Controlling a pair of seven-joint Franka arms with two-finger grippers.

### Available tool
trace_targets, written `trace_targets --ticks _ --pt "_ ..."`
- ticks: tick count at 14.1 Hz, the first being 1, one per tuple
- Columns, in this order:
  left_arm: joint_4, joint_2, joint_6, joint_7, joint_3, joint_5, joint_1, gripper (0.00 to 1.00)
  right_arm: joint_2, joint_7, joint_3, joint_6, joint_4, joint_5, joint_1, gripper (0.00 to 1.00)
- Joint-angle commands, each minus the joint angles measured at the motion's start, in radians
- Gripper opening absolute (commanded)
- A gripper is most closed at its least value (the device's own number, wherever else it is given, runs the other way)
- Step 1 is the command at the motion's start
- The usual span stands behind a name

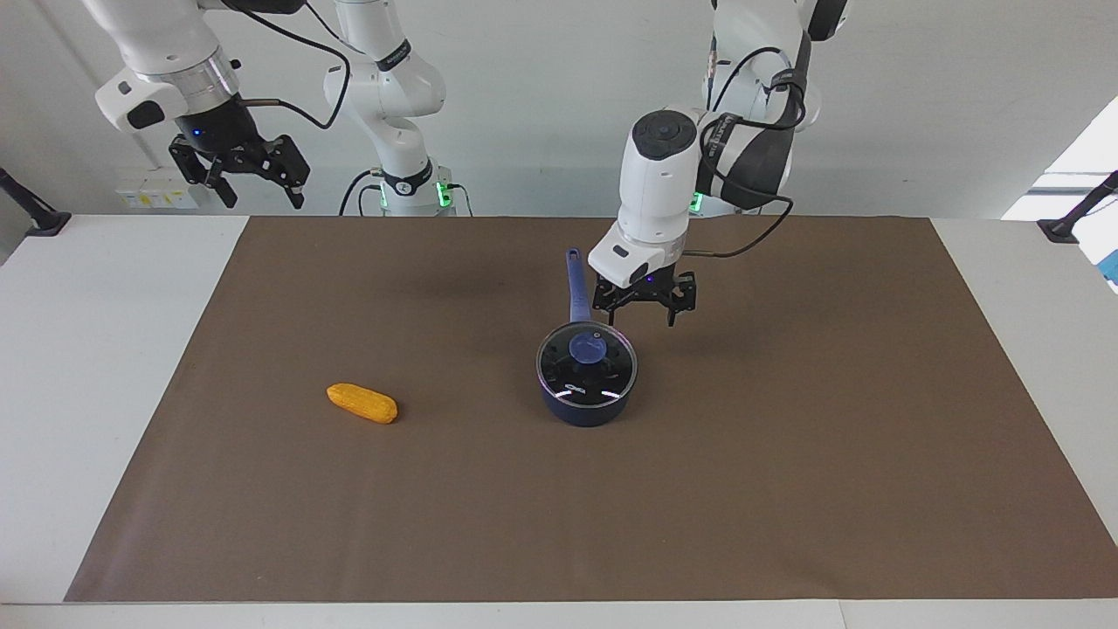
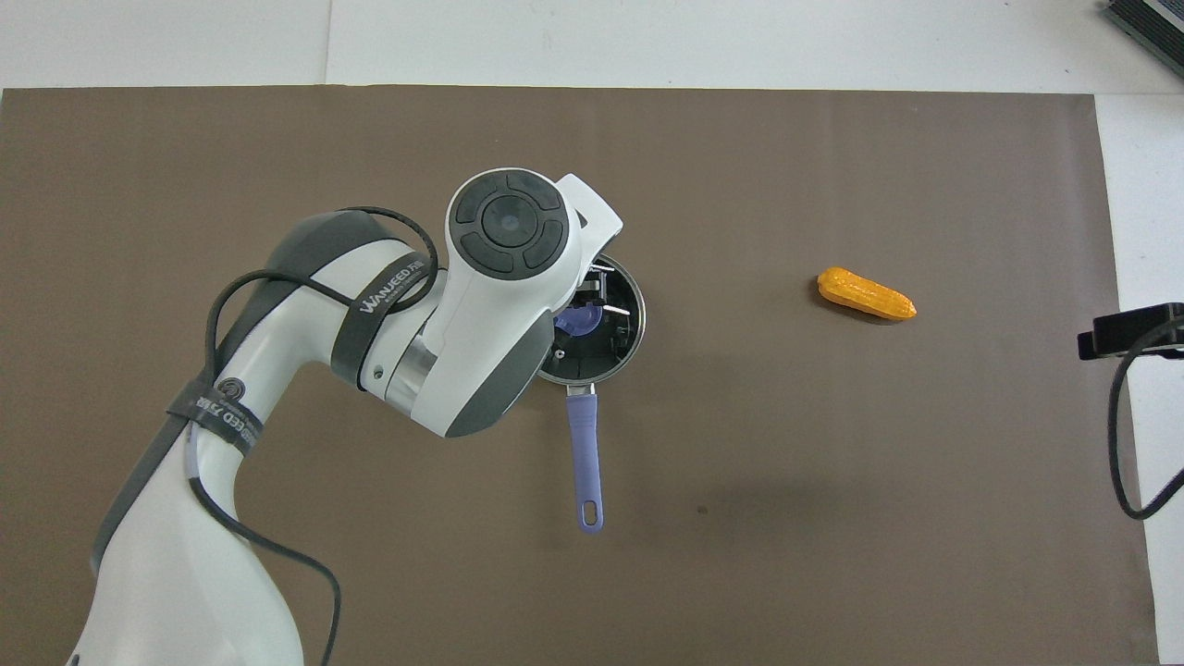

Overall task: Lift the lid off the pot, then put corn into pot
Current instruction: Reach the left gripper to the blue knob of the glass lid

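The dark blue pot (image 1: 585, 404) stands mid-mat with its long handle (image 1: 576, 284) pointing toward the robots. The glass lid (image 1: 603, 374) with its blue knob (image 1: 587, 349) sits on it. My left gripper (image 1: 638, 313) is open and hangs low over the mat by the pot's rim, about as far from the robots as the knob. In the overhead view the left arm covers much of the lid (image 2: 618, 326). The yellow-orange corn (image 1: 362, 403) lies on the mat toward the right arm's end; it also shows in the overhead view (image 2: 866, 293). My right gripper (image 1: 253, 194) is open and waits raised at that end.
A brown mat (image 1: 786, 489) covers most of the white table (image 1: 87, 393). Black posts stand at the table's corners nearest the robots (image 1: 35, 218) (image 1: 1066, 225). The right arm's cable (image 2: 1124, 435) hangs at the mat's edge.
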Motion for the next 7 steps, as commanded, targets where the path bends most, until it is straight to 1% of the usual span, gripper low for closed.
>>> trace_targets --ticks 1,4,5,7 --pt "0.049 0.050 0.022 -0.041 0.014 0.023 -0.025 1.00 -0.019 -0.028 0.005 0.007 -0.022 -0.016 -0.010 1.00" --pt "0.048 0.053 0.030 -0.044 0.014 0.023 -0.037 1.00 -0.019 -0.028 0.003 0.003 -0.023 -0.016 -0.010 1.00" --pt "0.049 0.061 0.034 -0.045 0.016 0.024 -0.040 1.00 -0.019 -0.029 0.003 0.003 -0.023 -0.016 -0.010 1.00" --pt "0.060 0.092 0.033 -0.082 0.018 0.036 -0.080 1.00 -0.019 -0.028 0.003 0.003 -0.023 -0.016 -0.010 1.00"
